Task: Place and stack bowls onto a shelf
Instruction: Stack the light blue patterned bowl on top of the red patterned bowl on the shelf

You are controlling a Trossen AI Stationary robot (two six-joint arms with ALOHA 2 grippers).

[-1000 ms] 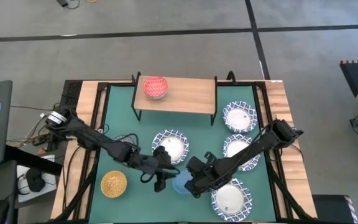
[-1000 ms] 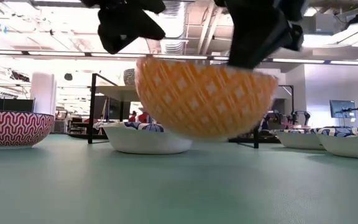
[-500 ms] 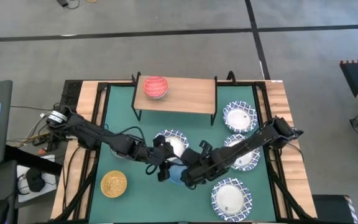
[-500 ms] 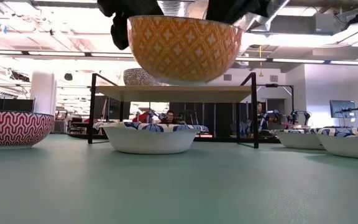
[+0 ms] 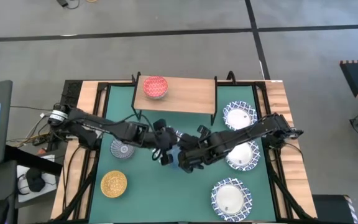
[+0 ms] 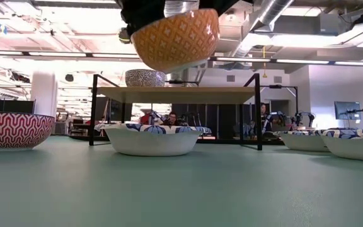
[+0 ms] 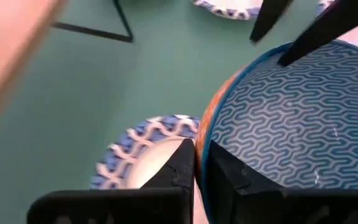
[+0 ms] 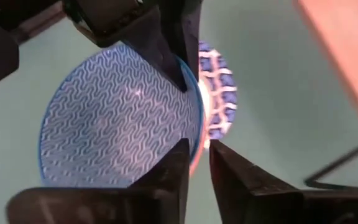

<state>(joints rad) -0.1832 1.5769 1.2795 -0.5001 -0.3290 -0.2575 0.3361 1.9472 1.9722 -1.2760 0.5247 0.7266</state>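
Above mid-table, we see both grippers at the rim of one bowl (image 6: pixel 175 36): the left gripper (image 7: pixel 196 163) clamps its edge and the right gripper (image 8: pixel 197 155) is letting go. It is orange outside, blue-patterned inside, and hangs clear of a white bowl (image 6: pixel 149 139). Beyond stands the shelf (image 5: pixel 176 94) with a red bowl (image 5: pixel 155 86) on it.

The orange-sided, blue-lined bowl (image 6: pixel 176 39), pinched at its rim by the left gripper (image 5: pixel 166 154) as the right gripper (image 5: pixel 184 157) opens, is rising higher off the green table (image 5: pixel 148 183) and travelling farther back toward the shelf (image 5: pixel 185 98). Both arms are swinging away from the near edge, uncovering a grey patterned bowl (image 5: pixel 122 149) at left.
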